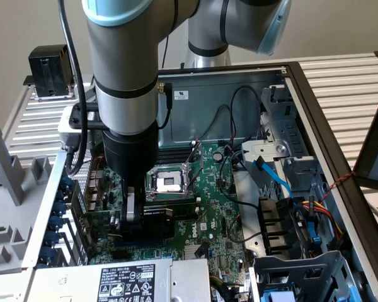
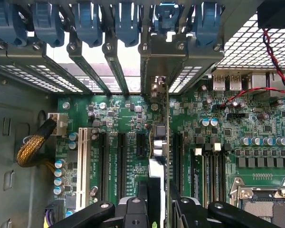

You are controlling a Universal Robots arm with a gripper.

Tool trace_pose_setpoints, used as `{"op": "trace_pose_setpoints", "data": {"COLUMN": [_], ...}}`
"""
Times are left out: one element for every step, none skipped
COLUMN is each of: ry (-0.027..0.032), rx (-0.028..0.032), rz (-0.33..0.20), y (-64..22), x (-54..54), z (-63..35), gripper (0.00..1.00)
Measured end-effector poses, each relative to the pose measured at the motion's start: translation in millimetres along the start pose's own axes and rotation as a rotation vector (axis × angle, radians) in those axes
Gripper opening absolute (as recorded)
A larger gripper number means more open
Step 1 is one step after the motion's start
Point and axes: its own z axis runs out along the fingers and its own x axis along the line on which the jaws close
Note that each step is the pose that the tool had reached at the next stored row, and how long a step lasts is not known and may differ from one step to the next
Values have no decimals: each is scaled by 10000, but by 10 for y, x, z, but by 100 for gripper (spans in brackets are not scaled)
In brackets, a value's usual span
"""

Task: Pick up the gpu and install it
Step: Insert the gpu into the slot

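Over motherboard (image 1: 223, 207) | gripper (image 2: 157, 202) clamps gpu (image 2: 160, 142) edge-on | fingertips cut off, slot contact hidden

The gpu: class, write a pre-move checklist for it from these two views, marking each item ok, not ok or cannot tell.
1. Grip: the gripper is closed on the gpu. Ok.
2. Pose: the card stands on edge over the motherboard, not tilted. Ok.
3. Facing: its bracket end points at the rear slot covers. Ok.
4. Line-up with a slot: it looks parallel to the slots. Ok.
5. Fully seated: the contact edge is hidden. Cannot tell.
6. Red wires: apart from the card. Ok.
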Motion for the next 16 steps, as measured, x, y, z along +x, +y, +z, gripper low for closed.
{"op": "trace_pose_setpoints", "data": {"ry": [0,0,0,0,2,4,5,5,5,5,6,6,6,5,5,6], "rx": [0,0,1,1,2,3,2,2,2,2,2,2,3,4,5,4], "rz": [0,0,-1,-1,-1,0,0,1,0,0,0,0,0,0,-1,-1], "y": [0,0,0,0,0,1,1,1,1,1,2,2,3,5,6,7], "x": [0,0,0,0,0,0,0,0,0,0,0,0,0,0,0,0], "z": [0,0,0,0,0,0,0,1,3,4,4,4,5,6,7,7], "gripper": [27,27,27,27,27,27,27,27,27,27,27,27,27,27,27,27]}}
